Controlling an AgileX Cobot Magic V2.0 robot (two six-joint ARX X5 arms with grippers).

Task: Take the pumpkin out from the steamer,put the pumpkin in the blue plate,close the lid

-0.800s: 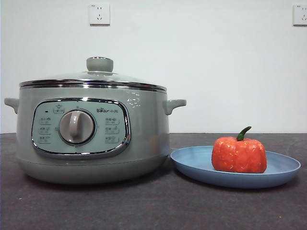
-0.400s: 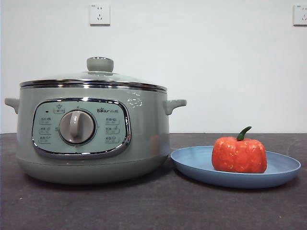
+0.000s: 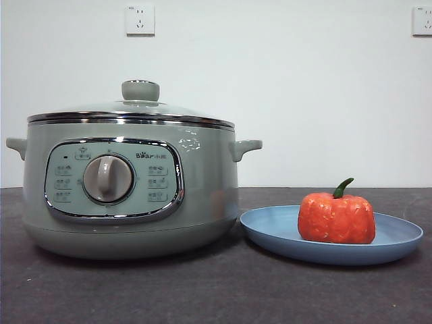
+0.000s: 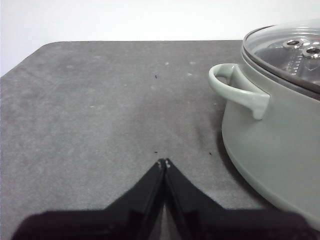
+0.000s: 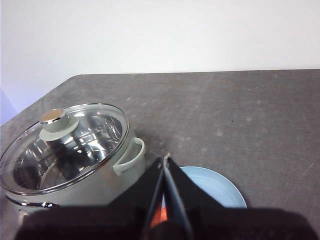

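Currently, by item:

Steamer: the sage-green steamer (image 3: 131,196) stands on the dark grey worktop (image 3: 216,290), its control panel and central dial facing the front view.
Lid: the glass lid (image 3: 131,111) sits closed on the steamer's rim, green knob on top; the right wrist view shows it level and seated all round (image 5: 65,145).
Pumpkin: the orange-red pumpkin (image 3: 337,217) sits upright inside the blue plate, green stem curving up.
Blue plate: the blue plate (image 3: 270,229) rests on the worktop just beside the steamer, on the side of its right-hand handle as the front view shows it; whether plate rim and pot wall touch cannot be told.
Left end effector: the left end effector (image 4: 164,163) has its jaws pressed together at the tips, holding nothing; it hangs over bare worktop near the steamer's side handle (image 4: 237,90), apart from it.
Right end effector: the right end effector (image 5: 165,160) is likewise closed tip to tip and empty, held up on the near side of the blue plate (image 5: 220,187) and the steamer.
Wall: two white sockets (image 3: 140,19) on the white wall behind.
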